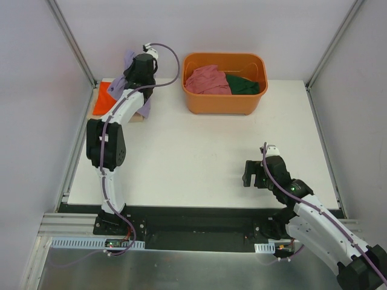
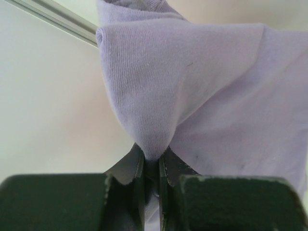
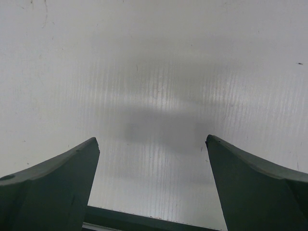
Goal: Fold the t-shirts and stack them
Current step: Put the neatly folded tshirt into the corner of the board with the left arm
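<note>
My left gripper (image 1: 134,67) is at the far left corner, shut on the lavender t-shirt (image 1: 129,60), which hangs around it over the folded orange t-shirt (image 1: 103,99). In the left wrist view the gripper (image 2: 154,161) pinches a fold of lavender cloth (image 2: 192,86) between its jaws. A dusty pink t-shirt (image 1: 207,80) and a dark green t-shirt (image 1: 243,84) lie in the orange tub (image 1: 225,104). My right gripper (image 1: 253,176) is open and empty, low over the bare table; it also shows in the right wrist view (image 3: 153,144).
The orange tub stands at the back centre-right of the white table (image 1: 193,151). A small tan board (image 1: 136,118) lies under the cloth at the far left. Metal frame posts (image 1: 71,39) rise at the back corners.
</note>
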Robot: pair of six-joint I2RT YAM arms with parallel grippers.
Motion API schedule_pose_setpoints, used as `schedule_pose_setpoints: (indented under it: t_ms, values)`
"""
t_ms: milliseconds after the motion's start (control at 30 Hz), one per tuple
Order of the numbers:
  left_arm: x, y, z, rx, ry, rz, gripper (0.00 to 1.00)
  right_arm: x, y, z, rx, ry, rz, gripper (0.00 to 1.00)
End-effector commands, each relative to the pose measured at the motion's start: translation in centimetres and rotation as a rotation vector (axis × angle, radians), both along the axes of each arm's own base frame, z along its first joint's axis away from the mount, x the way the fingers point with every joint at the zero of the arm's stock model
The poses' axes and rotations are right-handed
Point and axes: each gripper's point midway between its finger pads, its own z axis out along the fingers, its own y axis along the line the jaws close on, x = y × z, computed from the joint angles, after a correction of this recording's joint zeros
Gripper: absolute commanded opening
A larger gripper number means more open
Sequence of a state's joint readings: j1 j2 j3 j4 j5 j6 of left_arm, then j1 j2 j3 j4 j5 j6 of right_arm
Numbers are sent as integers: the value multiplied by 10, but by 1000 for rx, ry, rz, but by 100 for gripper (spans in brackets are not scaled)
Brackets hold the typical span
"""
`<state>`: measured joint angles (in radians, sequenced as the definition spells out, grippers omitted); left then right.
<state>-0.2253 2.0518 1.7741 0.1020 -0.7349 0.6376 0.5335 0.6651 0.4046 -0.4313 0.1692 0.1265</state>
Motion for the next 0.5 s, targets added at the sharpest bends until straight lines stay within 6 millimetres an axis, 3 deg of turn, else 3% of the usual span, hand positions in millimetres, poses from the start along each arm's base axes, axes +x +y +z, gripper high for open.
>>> schedule_pose_setpoints:
  t_ms: [0,267,467]
  values:
    - [-21,3,95,-82,-202,-11,0,12,2,20,15,-60,-12,96]
    - [-28,2,112,-95,-225,-30,0,11,0,20,12,-60,-22,96]
    - [-25,1,102,-103,-206,-37,0,11,-1,20,12,-58,-22,96]
